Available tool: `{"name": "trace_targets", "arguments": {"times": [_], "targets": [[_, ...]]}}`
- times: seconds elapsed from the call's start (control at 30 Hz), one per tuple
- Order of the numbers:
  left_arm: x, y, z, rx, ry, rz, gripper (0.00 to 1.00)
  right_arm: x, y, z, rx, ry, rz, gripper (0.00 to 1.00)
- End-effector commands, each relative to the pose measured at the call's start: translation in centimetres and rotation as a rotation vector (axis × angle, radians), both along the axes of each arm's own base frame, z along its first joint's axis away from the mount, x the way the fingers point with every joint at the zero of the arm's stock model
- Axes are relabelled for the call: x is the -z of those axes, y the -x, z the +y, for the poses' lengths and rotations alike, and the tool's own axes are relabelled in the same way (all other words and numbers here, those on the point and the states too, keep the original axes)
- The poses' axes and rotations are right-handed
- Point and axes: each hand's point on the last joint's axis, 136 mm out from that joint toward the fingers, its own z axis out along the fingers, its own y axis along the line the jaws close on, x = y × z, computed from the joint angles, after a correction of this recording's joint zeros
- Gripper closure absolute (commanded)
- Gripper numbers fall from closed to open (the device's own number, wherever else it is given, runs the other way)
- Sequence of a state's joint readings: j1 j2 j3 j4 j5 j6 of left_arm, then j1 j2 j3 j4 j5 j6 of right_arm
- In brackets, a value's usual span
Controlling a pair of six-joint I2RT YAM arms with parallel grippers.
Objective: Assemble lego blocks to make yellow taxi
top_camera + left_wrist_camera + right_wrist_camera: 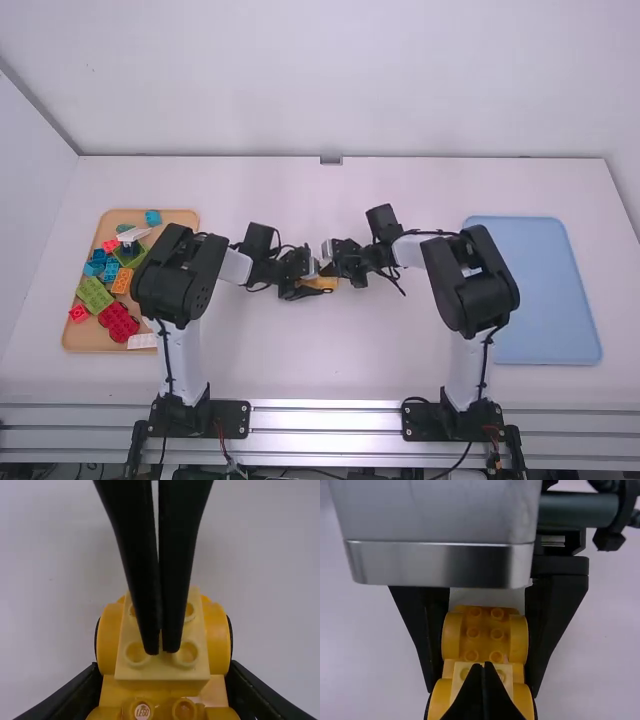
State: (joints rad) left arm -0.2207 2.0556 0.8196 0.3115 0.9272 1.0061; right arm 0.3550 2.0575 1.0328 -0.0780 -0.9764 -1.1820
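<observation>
In the high view my left gripper (311, 284) is at mid-table, shut on a yellow wheeled base (326, 283). The right gripper (329, 269) is close against it from the other side. The left wrist view has the left gripper (162, 682) gripping both sides of the yellow base (110, 640). A pale yellow brick (161, 672) sits on the base between two round yellow wheels. My right gripper (483, 668), its fingertips together with nothing between them, is at the top of the pale brick (458, 682) in the right wrist view, partly covering its studs.
A wooden tray (75, 335) on the left carries several red, green, blue, orange and white blocks, partly behind the left arm. A light blue tray (545, 290) lies on the right, beside the right arm. White walls border the table (330, 360).
</observation>
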Motion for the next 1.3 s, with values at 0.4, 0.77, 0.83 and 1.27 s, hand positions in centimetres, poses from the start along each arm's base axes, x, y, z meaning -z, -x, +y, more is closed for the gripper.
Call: {"name": "trace_targets", "arguments": {"times": [0.4,0.77,0.83,1.27], "targets": [[0.8,0.6,0.1,-0.002,-0.006,0.028,0.35,-9.3,-4.6,-4.9,0.196,-0.065,-0.113,0.01],[0.4,0.3,0.6,-0.026,-0.041,0.027,0.01,-8.0,-5.1,-7.4,0.327,0.053,-0.024,0.01],[0.1,-0.1,1.4,-0.06,-0.087,0.022,0.01,-8.1,-5.2,-7.3,0.327,0.053,-0.026,0.01],[-11.1,-1.3,10.5,-0.409,-0.162,0.006,0.01,-8.3,-5.6,-7.3,0.33,0.047,-0.051,0.02]]}}
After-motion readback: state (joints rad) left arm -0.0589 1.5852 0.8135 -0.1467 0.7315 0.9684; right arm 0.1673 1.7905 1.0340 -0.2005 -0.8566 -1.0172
